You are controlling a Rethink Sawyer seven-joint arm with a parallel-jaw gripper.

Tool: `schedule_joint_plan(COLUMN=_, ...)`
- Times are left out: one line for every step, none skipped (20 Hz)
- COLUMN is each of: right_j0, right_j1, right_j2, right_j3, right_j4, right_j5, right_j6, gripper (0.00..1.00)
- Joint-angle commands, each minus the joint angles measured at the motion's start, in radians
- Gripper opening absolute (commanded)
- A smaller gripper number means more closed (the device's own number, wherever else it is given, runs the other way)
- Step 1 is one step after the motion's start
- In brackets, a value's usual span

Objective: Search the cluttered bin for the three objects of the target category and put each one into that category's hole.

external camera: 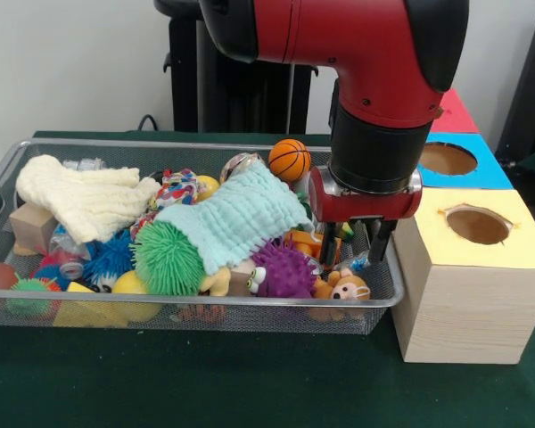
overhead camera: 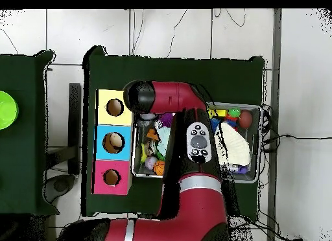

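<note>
My gripper (external camera: 354, 242) hangs low over the right end of the wire bin (external camera: 205, 303). Its two dark fingers (external camera: 380, 239) stand apart, open, with their tips among the toys. An orange toy (external camera: 301, 242) and a small brown teddy (external camera: 343, 287) lie just below them. Nothing sits clearly between the fingers. Beside the bin stands the wooden box with the yellow hole top (external camera: 477, 225), then the blue one (external camera: 448, 159) and the red one (external camera: 455, 111). In the overhead view the arm (overhead camera: 194, 141) covers the gripper and much of the bin (overhead camera: 256, 144).
The bin holds a mint cloth (external camera: 236, 218), a cream cloth (external camera: 85, 196), a green spiky ball (external camera: 167, 259), a purple spiky ball (external camera: 283, 270), a small basketball (external camera: 289, 159) and a wooden block (external camera: 31, 227). Green felt covers the table in front of the bin.
</note>
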Motion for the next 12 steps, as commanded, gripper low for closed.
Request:
schedule_joint_plan(right_j0=-0.009, right_j1=0.037, right_j2=-0.002, right_j3=0.035, right_j4=-0.007, right_j5=-0.075, right_j6=0.175, gripper=1.00)
schedule_joint_plan(right_j0=-0.010, right_j1=0.040, right_j2=-0.003, right_j3=0.038, right_j4=-0.009, right_j5=-0.086, right_j6=0.175, gripper=1.00)
schedule_joint_plan(right_j0=-0.012, right_j1=0.045, right_j2=-0.002, right_j3=0.042, right_j4=-0.010, right_j5=-0.097, right_j6=0.175, gripper=1.00)
schedule_joint_plan(right_j0=-0.013, right_j1=0.049, right_j2=0.000, right_j3=0.046, right_j4=-0.010, right_j5=-0.108, right_j6=0.175, gripper=1.00)
schedule_joint_plan(right_j0=-0.012, right_j1=0.055, right_j2=0.001, right_j3=0.042, right_j4=-0.012, right_j5=-0.115, right_j6=0.172, gripper=1.00)
schedule_joint_plan(right_j0=-0.014, right_j1=0.058, right_j2=0.002, right_j3=0.046, right_j4=-0.013, right_j5=-0.128, right_j6=0.169, gripper=1.00)
schedule_joint_plan(right_j0=-0.013, right_j1=0.064, right_j2=0.002, right_j3=0.047, right_j4=-0.012, right_j5=-0.136, right_j6=0.169, gripper=1.00)
schedule_joint_plan(right_j0=-0.013, right_j1=0.067, right_j2=0.002, right_j3=0.053, right_j4=-0.013, right_j5=-0.153, right_j6=0.169, gripper=1.00)
schedule_joint_plan(right_j0=-0.013, right_j1=0.071, right_j2=0.001, right_j3=0.061, right_j4=-0.014, right_j5=-0.170, right_j6=0.172, gripper=1.00)
schedule_joint_plan(right_j0=-0.014, right_j1=0.074, right_j2=0.002, right_j3=0.067, right_j4=-0.014, right_j5=-0.185, right_j6=0.173, gripper=1.00)
schedule_joint_plan(right_j0=-0.012, right_j1=0.080, right_j2=0.001, right_j3=0.062, right_j4=-0.012, right_j5=-0.191, right_j6=0.173, gripper=1.00)
schedule_joint_plan(right_j0=-0.012, right_j1=0.083, right_j2=0.001, right_j3=0.066, right_j4=-0.010, right_j5=-0.200, right_j6=0.175, gripper=1.00)
